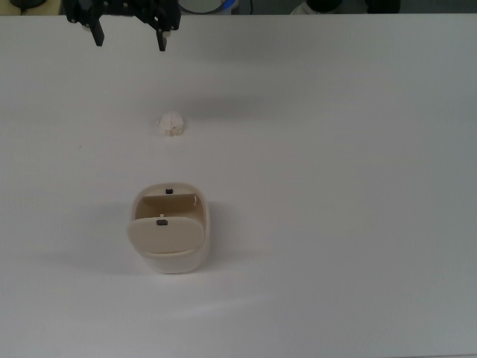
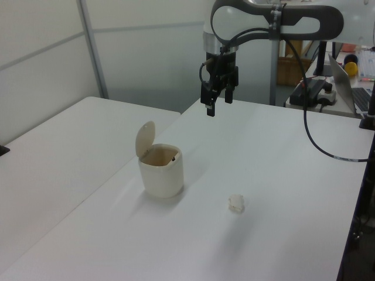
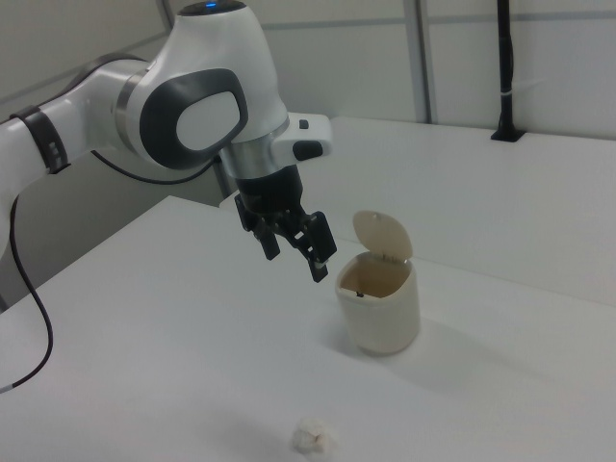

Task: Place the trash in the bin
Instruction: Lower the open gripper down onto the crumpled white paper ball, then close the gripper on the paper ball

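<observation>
Hand (image 1: pixel 130 37) open and empty, raised above the white tabletop (image 1: pixel 335 186).
Top view, left to right: hand at upper left; trash (image 1: pixel 171 124) lying apart below it; bin (image 1: pixel 170 230) nearer, flap lid swung open.

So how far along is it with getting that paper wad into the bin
Barely started. Done: nothing to the trash itself, though the bin already stands with its flap lid tipped up and the opening showing. In hand: nothing; the hand is open and empty, raised above the table. Left: the paper wad lies on the table apart from the bin, so it must be reached, grasped, carried over and dropped in.
</observation>
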Motion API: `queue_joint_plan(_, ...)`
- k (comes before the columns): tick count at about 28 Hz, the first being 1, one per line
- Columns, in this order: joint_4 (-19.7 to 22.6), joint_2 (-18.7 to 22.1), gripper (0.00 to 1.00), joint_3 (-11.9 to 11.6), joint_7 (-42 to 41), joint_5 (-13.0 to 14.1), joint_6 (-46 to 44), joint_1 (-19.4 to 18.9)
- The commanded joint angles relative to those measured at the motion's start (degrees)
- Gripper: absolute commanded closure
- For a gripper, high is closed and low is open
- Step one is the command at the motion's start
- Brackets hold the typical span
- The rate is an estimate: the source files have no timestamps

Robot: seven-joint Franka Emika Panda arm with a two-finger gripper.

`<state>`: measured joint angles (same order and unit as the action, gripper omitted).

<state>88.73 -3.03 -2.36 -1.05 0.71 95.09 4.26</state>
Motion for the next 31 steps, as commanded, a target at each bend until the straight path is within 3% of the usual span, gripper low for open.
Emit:
queue_joint_plan(1, 0.83, -1.35, 0.00, -0.28, 0.27, 1.30, 0.36, -0.39)
queue_joint_plan(6, 2.50, -1.98, 0.00, -0.11, -0.44, 2.27, -0.87, -0.56)
queue_joint_plan(12, 7.76, -3.03, 0.00, 0.42, -0.79, 1.40, -0.17, -2.32)
queue_joint_plan(18, 13.65, -7.33, 0.00, 0.42, -4.48, -3.51, 3.59, -4.78)
queue_joint_plan(31, 20.95, -12.88, 0.00, 0.42, -4.66, -10.38, 14.06, -4.96)
